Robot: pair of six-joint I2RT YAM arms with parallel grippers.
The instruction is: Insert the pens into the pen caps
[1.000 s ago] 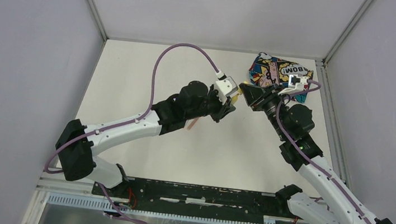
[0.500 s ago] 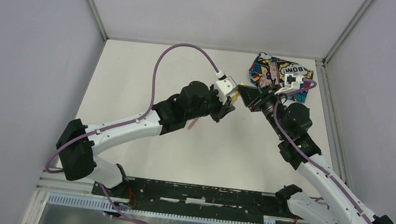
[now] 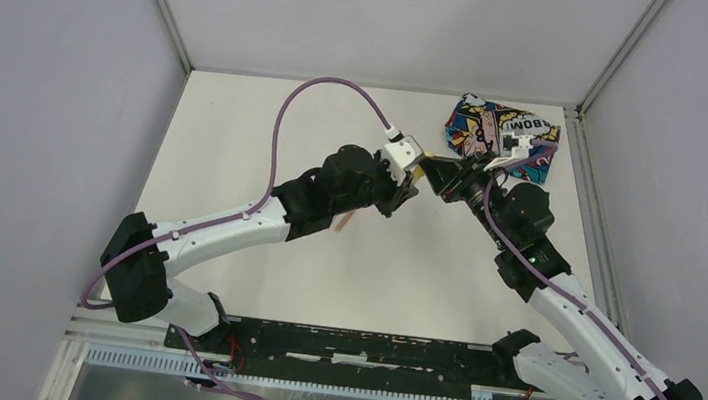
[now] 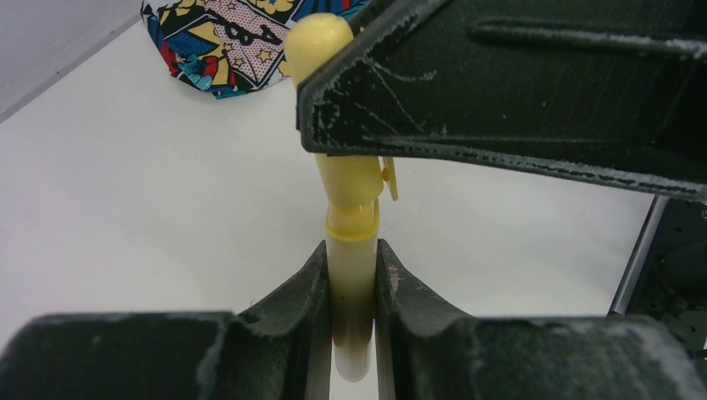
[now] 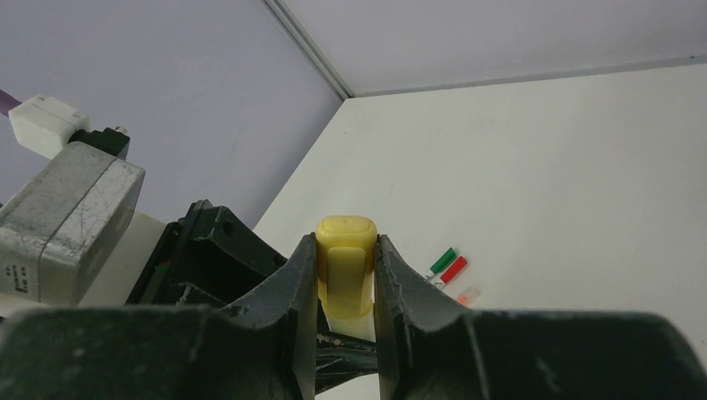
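My left gripper (image 4: 350, 250) is shut on the pale barrel of the yellow pen (image 4: 350, 283). My right gripper (image 5: 346, 246) is shut on the yellow cap (image 5: 345, 265). The cap (image 4: 333, 108) sits over the pen's upper end, its rim just above the left fingertips. In the top view the two grippers meet tip to tip, left (image 3: 413, 181) and right (image 3: 435, 174), above the table near the pouch. Green (image 5: 443, 259) and red (image 5: 454, 269) pen ends and an orange one (image 5: 468, 295) lie together on the table; my finger hides the rest of them.
The comic-print pouch (image 3: 500, 134) lies at the back right corner, just behind the right gripper; it also shows in the left wrist view (image 4: 225, 42). An orange pen (image 3: 345, 221) pokes out from under the left forearm. Walls close the table on three sides.
My right gripper has moved left and closed the gap to the left gripper, bringing the yellow cap onto the pen's end. The left arm has hardly moved.
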